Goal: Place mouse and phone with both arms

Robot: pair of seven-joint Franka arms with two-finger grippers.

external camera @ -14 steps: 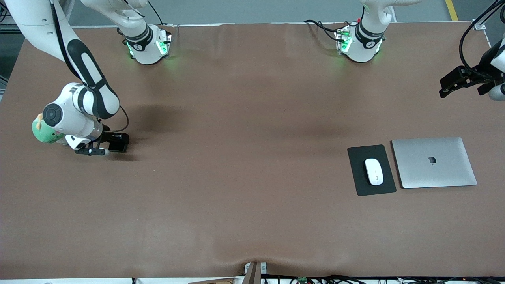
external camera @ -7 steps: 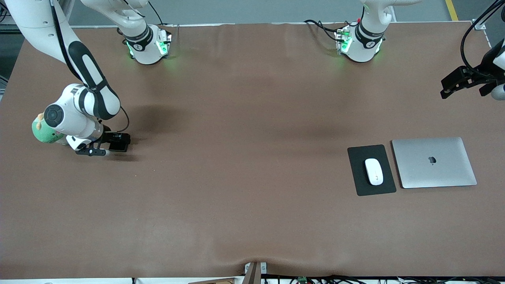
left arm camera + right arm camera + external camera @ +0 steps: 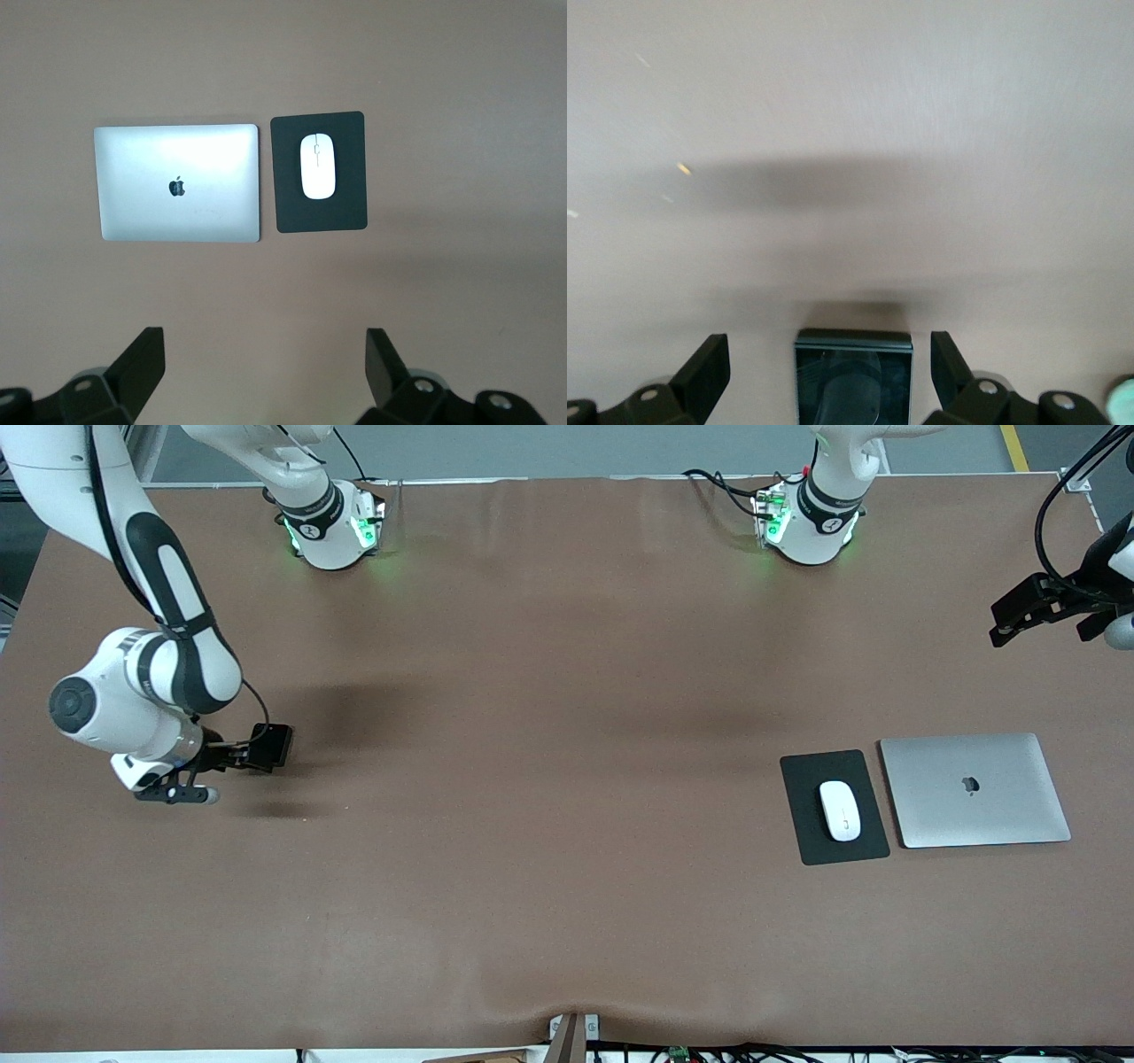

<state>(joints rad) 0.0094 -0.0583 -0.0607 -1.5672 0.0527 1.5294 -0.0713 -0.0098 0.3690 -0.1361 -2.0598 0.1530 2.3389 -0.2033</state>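
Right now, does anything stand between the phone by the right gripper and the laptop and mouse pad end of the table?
Nothing visible does. The phone lies on the table at the right arm's end; only bare brown table lies between it and the mouse pad, where the mouse rests beside the laptop.

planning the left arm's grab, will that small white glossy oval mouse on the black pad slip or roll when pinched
The small white glossy oval mouse looks rigid and light. Its smooth rounded sides may slip between the fingers. It lies flat on the black rectangular pad, so rolling seems unlikely; a push would probably slide it.
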